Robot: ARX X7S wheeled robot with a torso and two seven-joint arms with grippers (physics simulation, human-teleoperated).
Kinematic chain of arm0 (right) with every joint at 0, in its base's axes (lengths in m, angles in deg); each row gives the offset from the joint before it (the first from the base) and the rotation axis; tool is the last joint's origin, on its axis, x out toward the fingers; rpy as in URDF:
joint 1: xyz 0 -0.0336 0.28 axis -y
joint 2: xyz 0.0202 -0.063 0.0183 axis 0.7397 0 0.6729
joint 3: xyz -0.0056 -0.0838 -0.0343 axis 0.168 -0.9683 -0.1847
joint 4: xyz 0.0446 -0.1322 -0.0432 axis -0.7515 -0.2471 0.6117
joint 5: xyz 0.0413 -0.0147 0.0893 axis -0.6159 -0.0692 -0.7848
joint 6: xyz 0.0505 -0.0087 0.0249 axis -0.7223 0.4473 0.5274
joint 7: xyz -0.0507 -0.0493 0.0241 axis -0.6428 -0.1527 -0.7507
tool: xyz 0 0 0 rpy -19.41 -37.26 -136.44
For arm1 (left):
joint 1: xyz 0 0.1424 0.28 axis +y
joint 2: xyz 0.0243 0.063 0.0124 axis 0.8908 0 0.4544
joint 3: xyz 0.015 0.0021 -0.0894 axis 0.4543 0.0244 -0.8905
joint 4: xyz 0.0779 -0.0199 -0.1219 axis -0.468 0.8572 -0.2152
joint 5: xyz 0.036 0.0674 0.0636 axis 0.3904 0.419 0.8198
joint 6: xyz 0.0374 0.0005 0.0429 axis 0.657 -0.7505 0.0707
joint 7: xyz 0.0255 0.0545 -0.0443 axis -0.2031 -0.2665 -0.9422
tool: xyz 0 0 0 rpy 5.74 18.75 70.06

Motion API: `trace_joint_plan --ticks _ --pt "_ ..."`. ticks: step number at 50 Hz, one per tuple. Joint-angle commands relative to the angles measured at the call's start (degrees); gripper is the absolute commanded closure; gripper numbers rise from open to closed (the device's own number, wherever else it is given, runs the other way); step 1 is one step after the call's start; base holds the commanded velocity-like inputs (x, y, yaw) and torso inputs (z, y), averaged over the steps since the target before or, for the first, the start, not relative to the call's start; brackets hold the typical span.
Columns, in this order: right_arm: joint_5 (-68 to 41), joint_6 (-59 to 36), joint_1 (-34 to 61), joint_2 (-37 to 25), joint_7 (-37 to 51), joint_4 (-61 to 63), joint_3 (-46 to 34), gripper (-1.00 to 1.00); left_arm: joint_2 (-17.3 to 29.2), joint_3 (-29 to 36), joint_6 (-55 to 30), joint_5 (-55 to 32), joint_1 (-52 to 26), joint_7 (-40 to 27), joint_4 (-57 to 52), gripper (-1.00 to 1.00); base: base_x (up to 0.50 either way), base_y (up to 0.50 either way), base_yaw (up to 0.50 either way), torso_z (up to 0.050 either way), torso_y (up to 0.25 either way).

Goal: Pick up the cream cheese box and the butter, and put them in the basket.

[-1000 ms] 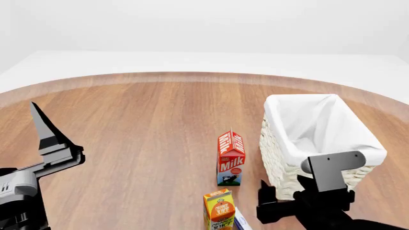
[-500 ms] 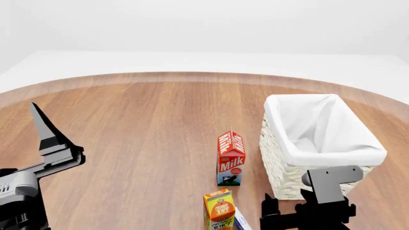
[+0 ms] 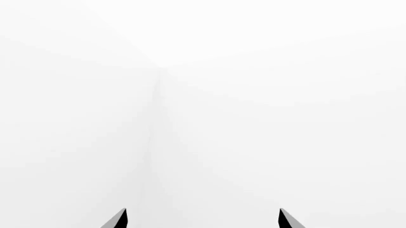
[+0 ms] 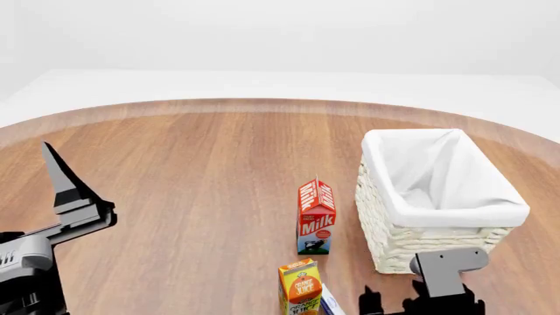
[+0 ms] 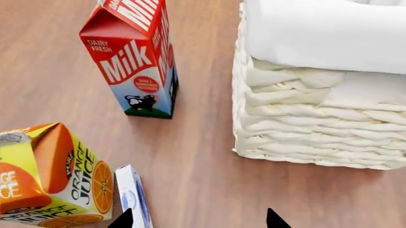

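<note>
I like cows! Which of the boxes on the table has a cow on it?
The red milk carton, standing upright beside the basket. A little black-and-white cow is drawn near its bottom. The orange juice carton shows orange fruit instead.

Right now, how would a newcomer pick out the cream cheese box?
Start at the white-lined basket; the upright milk carton is next to it, the orange juice carton beyond that. The cream cheese box lies right beside the juice carton: thin, blue-and-white, far lower than both cartons.
</note>
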Motion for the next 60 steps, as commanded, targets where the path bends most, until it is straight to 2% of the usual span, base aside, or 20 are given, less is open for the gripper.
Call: trace_joint_plan --ticks 1,35,60 --pt "3.0 1.2 -0.5 0.8 -2.6 -1.4 -1.0 -1.0 -0.7 -0.8 0.6 1.2 0.0 1.1 0.4 -1.0 0.0 0.0 0.0 0.0 0.0" --pt "6.8 2.5 -0.6 0.6 -4.3 -3.2 -6.9 -1.0 -0.1 -0.6 0.8 0.9 0.3 0.4 0.6 -1.0 0.0 0.0 0.0 0.0 0.0" --pt "12.6 2.8 5.5 0.8 -8.8 -6.0 -17.5 -1.0 0.2 -0.2 2.1 0.6 0.5 0.1 2.3 -1.0 0.0 0.0 0.0 0.0 0.0"
